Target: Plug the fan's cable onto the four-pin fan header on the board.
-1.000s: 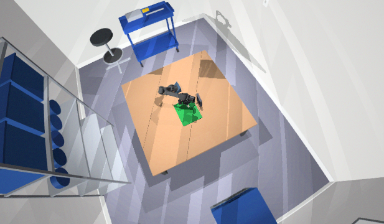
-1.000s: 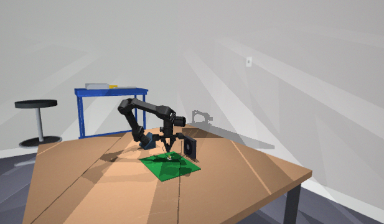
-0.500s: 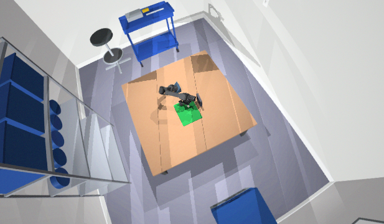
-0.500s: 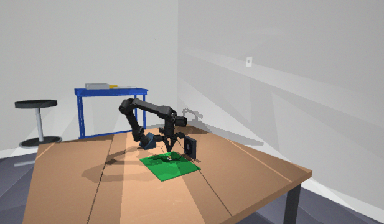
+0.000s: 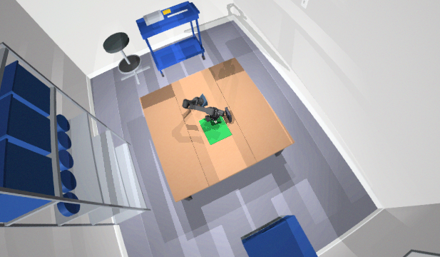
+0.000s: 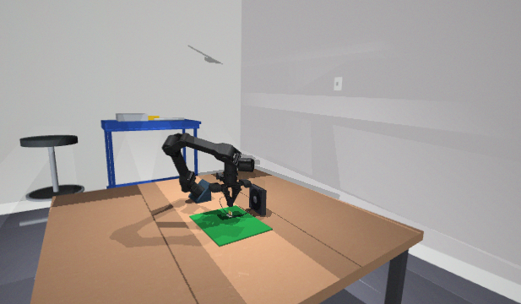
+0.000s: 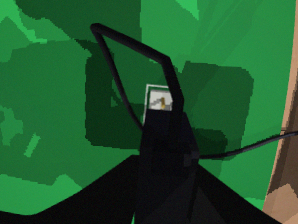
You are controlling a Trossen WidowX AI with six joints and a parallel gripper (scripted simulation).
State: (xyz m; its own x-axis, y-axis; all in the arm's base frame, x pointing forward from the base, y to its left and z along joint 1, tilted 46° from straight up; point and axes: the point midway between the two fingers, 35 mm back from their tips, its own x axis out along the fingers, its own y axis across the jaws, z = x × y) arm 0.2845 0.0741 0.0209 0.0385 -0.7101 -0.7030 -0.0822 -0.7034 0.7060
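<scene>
1. Black and narrow, the plug (image 7: 162,163) sits pinched between the claw (image 7: 161,183)'s two dark fingers, which press against its sides; in the wrist view it points straight ahead from the claw.
2. Just past the plug's front end lies the four-pin fan header (image 7: 160,100), a small white-framed part with gold pins. The plug's tip covers the header's near edge in this view; whether it is seated cannot be told.
3. The cable (image 7: 133,46) loops out from the plug, arches over the header and comes back down on the claw's left. A second thin run of it trails off to the claw's right.
4. Under the claw spreads the green board (image 6: 239,230), flat on the wooden table (image 6: 95,262). In the exterior view the claw (image 6: 230,205) points down at the board's far part.
5. Just beyond the claw and to one side stands the black fan (image 6: 257,201), upright on the table at the board's far corner.
6. Farther back, off the table, are a blue cart (image 6: 150,127) and a dark stool (image 6: 49,141) against the wall.
</scene>
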